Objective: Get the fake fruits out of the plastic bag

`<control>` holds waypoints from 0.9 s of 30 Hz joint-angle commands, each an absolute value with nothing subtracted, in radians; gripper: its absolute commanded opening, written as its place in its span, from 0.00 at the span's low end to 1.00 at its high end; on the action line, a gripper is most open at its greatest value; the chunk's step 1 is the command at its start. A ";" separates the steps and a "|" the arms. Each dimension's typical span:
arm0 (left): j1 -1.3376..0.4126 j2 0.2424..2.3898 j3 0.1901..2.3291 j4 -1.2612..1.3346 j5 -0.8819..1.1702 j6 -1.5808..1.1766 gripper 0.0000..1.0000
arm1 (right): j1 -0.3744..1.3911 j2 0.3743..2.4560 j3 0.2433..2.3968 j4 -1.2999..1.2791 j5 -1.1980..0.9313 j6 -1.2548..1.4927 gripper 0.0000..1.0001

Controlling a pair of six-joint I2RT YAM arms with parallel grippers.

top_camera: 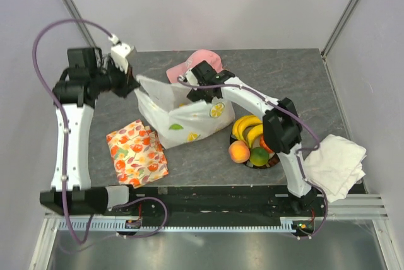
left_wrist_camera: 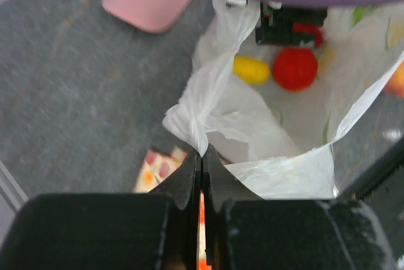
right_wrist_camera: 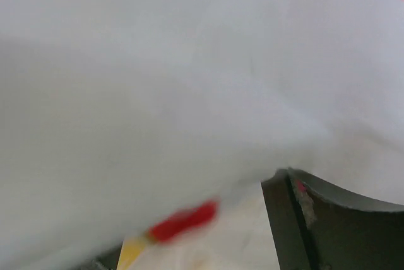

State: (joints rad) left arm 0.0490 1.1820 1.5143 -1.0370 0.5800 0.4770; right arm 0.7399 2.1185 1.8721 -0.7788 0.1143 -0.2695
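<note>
Grey table [top_camera: 303, 87]: work area, both arms reaching in toward the middle.

Plastic bag [top_camera: 180, 117]: sits mid-table and slumped, mouth turned up and toward the far-left. The film is thin and white with small fruit prints.

Left gripper [left_wrist_camera: 202, 159]: jaws pressed together on a twisted bit of the bag's rim or handle, lifting it so the mouth gapes. The left wrist view looks straight into the opening.

Right gripper [top_camera: 197, 93]: reached into the mouth from the far side, next to a pink cap [top_camera: 192, 63]. Its own camera shows little but blurred white film, one dark finger [right_wrist_camera: 334, 219] and a red smear. It is open and has hold of nothing.

Already out, on a dark plate [top_camera: 273, 163] to the right of the bag and just beside it:
- bananas [top_camera: 247, 128]
- peach [top_camera: 238, 151]
- lime [top_camera: 259, 155]
- a red-orange piece behind them, mostly hidden by the right arm.

Still in the bag, per the left wrist view:
- red round fruit [left_wrist_camera: 295, 68]
- small yellow fruit [left_wrist_camera: 251, 69] beside it
- a second red shape directly under the right gripper, too hidden to identify.

Judgement: past halfway. At least two pieces are left to pull, possibly three, and the right arm is placed for the next pick.
</note>
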 commanded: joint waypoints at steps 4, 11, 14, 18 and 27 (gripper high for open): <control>0.051 1.535 2.095 -0.910 0.631 0.241 0.02 | 0.621 2.301 2.255 -0.755 0.212 -0.341 0.84; 0.049 1.646 2.430 -0.855 0.644 0.235 0.02 | 0.620 2.260 2.417 -0.652 0.223 -0.319 0.86; 0.043 1.536 2.232 -0.842 0.683 0.271 0.02 | 0.624 2.205 2.345 -0.653 0.120 -0.325 0.86; 0.029 1.234 1.765 -0.882 0.701 0.415 0.02 | 0.666 2.062 2.026 -0.649 0.000 -0.327 0.84; -0.023 0.901 1.183 -1.250 0.554 0.709 0.02 | 0.842 1.830 1.345 -0.577 -0.083 -0.299 0.84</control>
State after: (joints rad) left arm -0.0086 0.9649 1.2507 -1.1179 0.6128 0.5659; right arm 0.7910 1.9015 1.4574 -0.5919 -0.0250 -0.3183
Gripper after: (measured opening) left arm 0.031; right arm 0.843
